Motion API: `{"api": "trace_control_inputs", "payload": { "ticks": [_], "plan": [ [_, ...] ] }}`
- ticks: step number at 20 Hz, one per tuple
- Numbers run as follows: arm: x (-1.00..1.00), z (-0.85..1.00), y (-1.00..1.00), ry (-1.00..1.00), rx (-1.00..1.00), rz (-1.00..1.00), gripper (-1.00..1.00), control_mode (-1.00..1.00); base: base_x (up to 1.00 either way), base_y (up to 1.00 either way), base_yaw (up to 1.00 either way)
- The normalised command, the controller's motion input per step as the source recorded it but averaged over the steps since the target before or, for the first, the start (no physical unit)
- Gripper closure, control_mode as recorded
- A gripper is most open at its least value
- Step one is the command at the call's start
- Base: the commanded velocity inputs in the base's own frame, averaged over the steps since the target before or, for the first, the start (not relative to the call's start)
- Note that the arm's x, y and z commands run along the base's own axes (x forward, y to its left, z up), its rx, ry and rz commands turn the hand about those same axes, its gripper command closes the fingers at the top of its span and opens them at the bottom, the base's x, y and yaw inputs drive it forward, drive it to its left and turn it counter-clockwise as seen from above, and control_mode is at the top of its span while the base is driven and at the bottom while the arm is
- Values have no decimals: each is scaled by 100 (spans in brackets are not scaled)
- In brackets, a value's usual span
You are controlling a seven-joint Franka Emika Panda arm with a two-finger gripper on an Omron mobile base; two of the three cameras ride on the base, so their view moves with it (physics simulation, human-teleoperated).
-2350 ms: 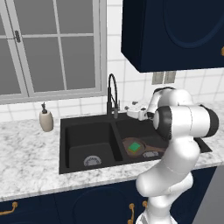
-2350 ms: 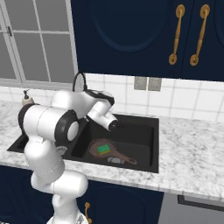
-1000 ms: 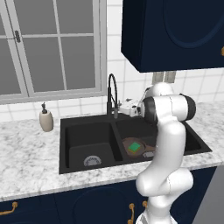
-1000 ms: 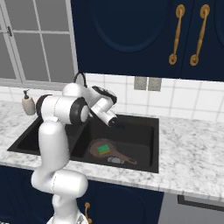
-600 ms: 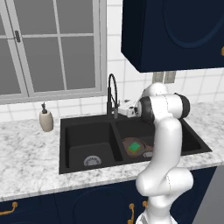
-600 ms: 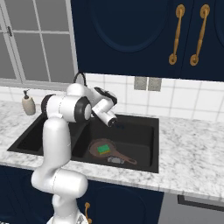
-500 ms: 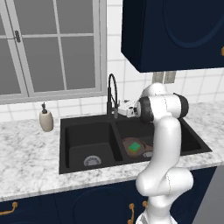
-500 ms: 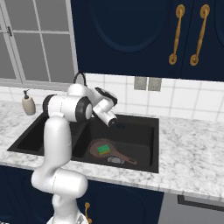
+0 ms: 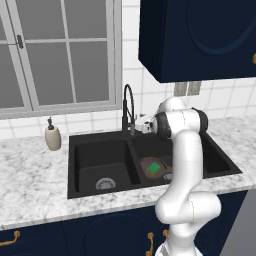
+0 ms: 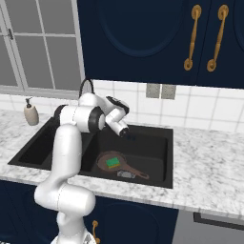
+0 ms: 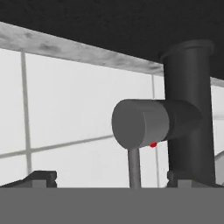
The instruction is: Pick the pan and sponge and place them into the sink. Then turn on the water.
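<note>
Faucet stage, by the look of it: pan [image 9: 154, 168] and sponge [image 9: 154, 168] already down in the right basin of the sink [image 9: 80, 150], sponge lying on the pan floor, pan handle [image 10: 136, 173] running out toward the front rim. No stream visible from the spout.

Tool [image 9: 141, 126] spread wide, pinching nothing, held close up to the base of the faucet [image 9: 128, 107], just right of it in the left base view. In the hand view, faucet post [image 11: 188, 118] dead ahead and right of centre, with a stubby cylinder valve [image 11: 140, 123] jutting sideways from it, flat round end turned toward the camera. Thin straight lever [image 11: 134, 168] running from the valve down between the two fingertips [image 11: 40, 178]. Long axis of that lever upright, across the tool's reach, so likely a short advance and a push or close across it to open the water.

Sink matte black, hard-edged, two basins, silver drain [image 9: 105, 184] in the left one. Faucet black, smooth tube, coiled gooseneck above. Small red dot under the valve. Pan copper-brown, shallow, smooth. Sponge green over yellow, soft-looking block. Bench [image 9: 30, 175] pale speckled marble; white tile [image 11: 65, 105] behind.
</note>
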Motion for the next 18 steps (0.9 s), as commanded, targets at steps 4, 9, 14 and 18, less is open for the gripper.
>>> {"api": "trace_control_inputs", "payload": {
  "ticks": [4, 9, 14, 18],
  "plan": [
    [46, -14, 0, 0, 0, 0, -100, -100, 0, 0, 0],
    [40, -14, 0, 0, 0, 0, 100, -100, 0, 0, 0],
    [22, -1, -1, -3, 0, 0, 100, -100, 0, 0, 0],
    [16, 0, -29, -8, 6, 0, 100, -100, 0, 0, 0]
  ]
}}
